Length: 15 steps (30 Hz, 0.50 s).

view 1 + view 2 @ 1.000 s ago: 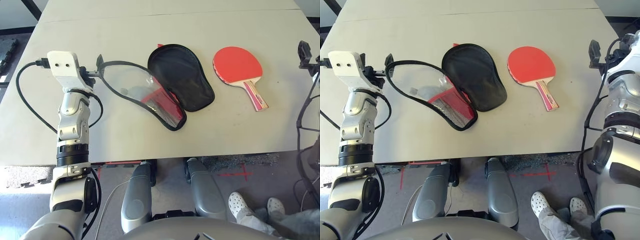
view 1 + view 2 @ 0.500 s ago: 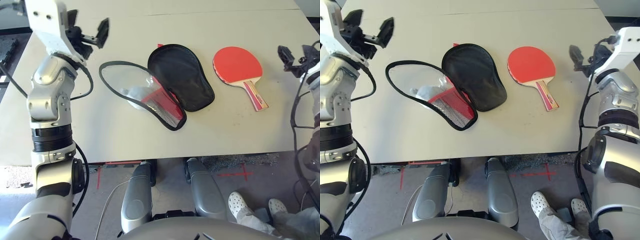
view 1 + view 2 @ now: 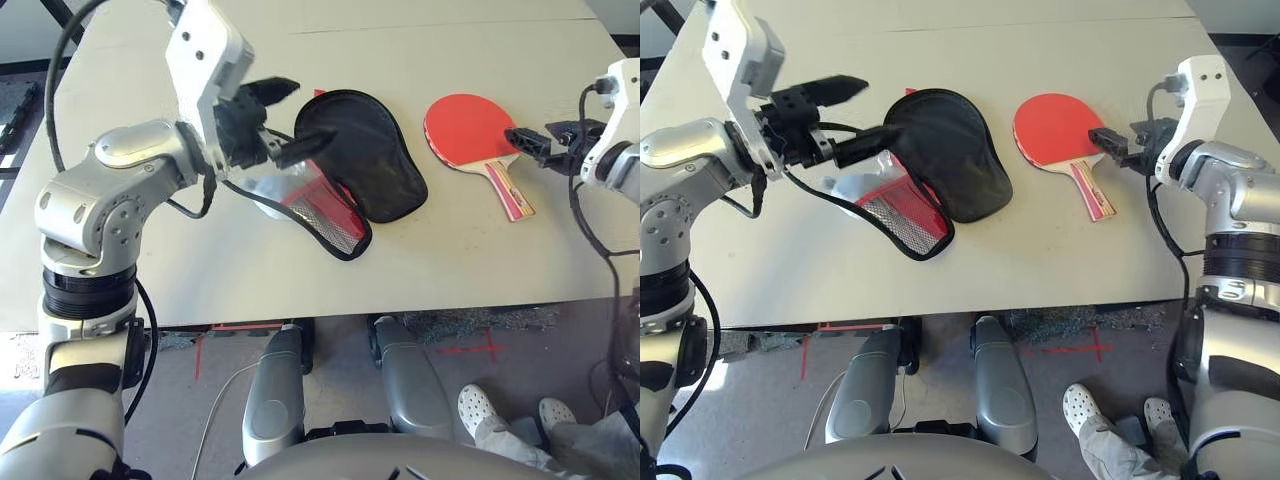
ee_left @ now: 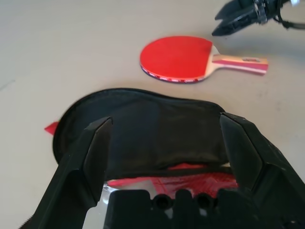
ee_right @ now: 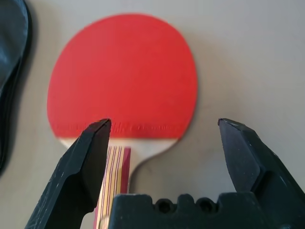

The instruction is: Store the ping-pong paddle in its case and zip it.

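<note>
Above the pale table [image 3: 240,290], both open pincers [image 4: 164,138] [image 5: 164,138] have seemingly moved inward.

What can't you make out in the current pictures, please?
- Case's clear panel, left and right eye views: partly hidden behind the left end effector.
- Paddle's handle end, right wrist view: cut off by the bottom edge.
- Paddle's underside: face down, hidden in every view.

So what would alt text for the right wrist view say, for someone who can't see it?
Red paddle lying on a table, the right end effector open above it; the case's black edge beyond.
</note>
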Each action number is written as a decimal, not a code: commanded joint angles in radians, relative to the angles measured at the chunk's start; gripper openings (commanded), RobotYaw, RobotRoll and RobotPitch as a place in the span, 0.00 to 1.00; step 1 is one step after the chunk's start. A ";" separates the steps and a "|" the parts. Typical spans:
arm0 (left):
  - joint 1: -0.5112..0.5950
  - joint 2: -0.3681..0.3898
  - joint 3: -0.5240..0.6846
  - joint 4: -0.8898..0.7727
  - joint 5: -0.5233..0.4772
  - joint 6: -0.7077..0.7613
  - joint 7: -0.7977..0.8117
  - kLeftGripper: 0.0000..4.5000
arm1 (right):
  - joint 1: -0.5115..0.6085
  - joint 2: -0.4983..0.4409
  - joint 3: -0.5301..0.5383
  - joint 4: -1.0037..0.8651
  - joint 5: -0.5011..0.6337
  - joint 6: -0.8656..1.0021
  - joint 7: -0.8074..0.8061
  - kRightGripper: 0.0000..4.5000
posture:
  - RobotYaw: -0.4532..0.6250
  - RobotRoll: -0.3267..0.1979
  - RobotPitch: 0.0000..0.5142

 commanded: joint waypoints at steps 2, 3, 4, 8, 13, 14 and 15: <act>0.023 0.019 -0.049 -0.020 0.026 -0.006 -0.035 1.00 | 0.014 -0.050 0.057 -0.147 0.059 0.261 0.024 0.99 | 0.38 0.62 0.46; 0.026 0.017 -0.054 -0.015 0.033 -0.014 -0.037 1.00 | 0.009 -0.059 0.069 -0.172 0.072 0.312 0.029 0.99 | 0.38 0.62 0.46; 0.027 0.014 -0.057 -0.012 0.039 -0.018 -0.037 1.00 | 0.009 -0.069 0.081 -0.193 0.081 0.348 0.033 0.99 | 0.38 0.62 0.46; 0.030 0.006 -0.067 -0.008 0.055 -0.030 -0.042 1.00 | -0.003 -0.070 0.127 -0.224 0.085 0.443 0.007 0.99 | 0.38 0.62 0.46; 0.029 -0.002 -0.079 -0.018 0.068 -0.034 -0.042 1.00 | -0.010 -0.030 0.189 -0.177 0.033 0.399 -0.050 0.99 | 0.39 0.62 0.46; 0.028 -0.004 -0.080 -0.019 0.071 -0.035 -0.042 1.00 | -0.010 -0.021 0.197 -0.163 0.026 0.388 -0.057 0.99 | 0.39 0.62 0.46; 0.027 -0.005 -0.081 -0.020 0.073 -0.035 -0.042 1.00 | -0.011 -0.014 0.203 -0.150 0.022 0.382 -0.062 0.99 | 0.39 0.62 0.46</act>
